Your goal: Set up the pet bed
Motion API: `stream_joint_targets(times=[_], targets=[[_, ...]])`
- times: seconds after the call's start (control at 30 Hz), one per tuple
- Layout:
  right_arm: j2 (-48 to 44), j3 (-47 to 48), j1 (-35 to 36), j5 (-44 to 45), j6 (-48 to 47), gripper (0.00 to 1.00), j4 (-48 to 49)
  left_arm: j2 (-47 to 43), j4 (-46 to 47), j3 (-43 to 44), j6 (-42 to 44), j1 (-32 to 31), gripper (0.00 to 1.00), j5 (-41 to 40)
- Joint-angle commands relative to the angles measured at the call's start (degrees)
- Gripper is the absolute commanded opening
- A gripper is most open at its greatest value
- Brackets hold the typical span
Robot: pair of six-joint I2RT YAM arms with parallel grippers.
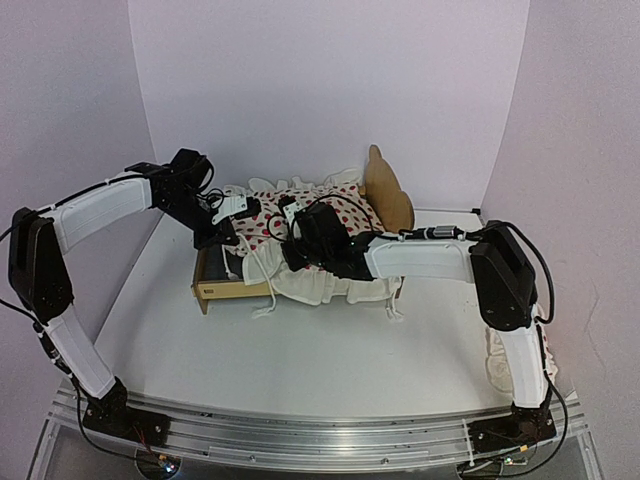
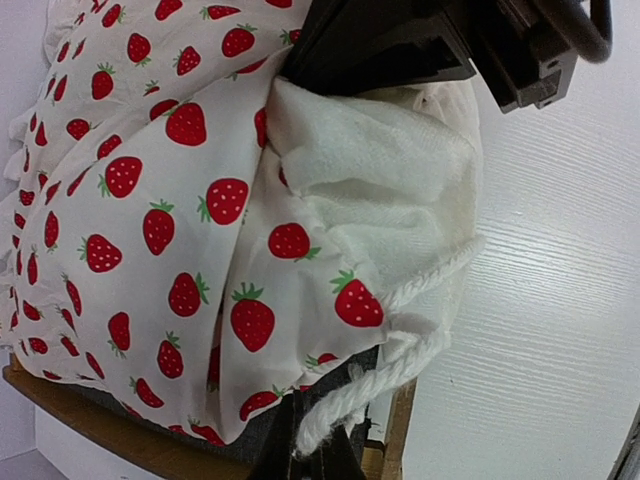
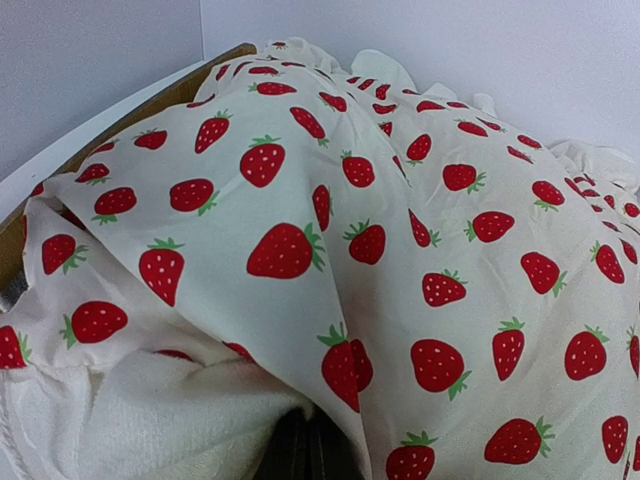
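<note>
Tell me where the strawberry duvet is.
Top view: the strawberry duvet lies bunched on the pet bed at mid-table, left of its headboard, white underside spilling over the near side.

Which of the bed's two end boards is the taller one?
The far board, rounded and rising above the duvet at back right; the near board at front left is low and flat.

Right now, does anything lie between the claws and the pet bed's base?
Yes. The strawberry-print duvet is draped over the pet bed, covering all but the left end of its base; the right claw meets that fabric first, but the left claw is over the bare end.
</note>
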Motion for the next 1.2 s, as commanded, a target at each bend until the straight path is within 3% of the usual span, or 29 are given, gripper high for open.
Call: stream_joint_targets(times=[0.0, 0.47, 1.03, 1.17], targets=[[-4.21, -0.49, -0.1, -0.18, -0.34, 0.0, 1.2, -1.61, -1.7, 0.0, 0.82, -0.03, 0.0, 2.36], [-4.32, -1.05, -0.12, -0.67, 0.27, 0.0, 1.2, 2.71, 2.38, -3.77, 3.11, 0.01, 0.0, 4.73], [-4.64, -1.5, -0.05, -1.29, 0.63, 0.0, 1.2, 6.53, 11.75, -4.76, -5.08, 0.58, 0.0, 7.78], [-4.9, -1.84, -0.04, -0.94, 0.38, 0.0, 1.2, 6.83, 10.83, -2.83, -8.03, 0.03, 0.0, 12.92]])
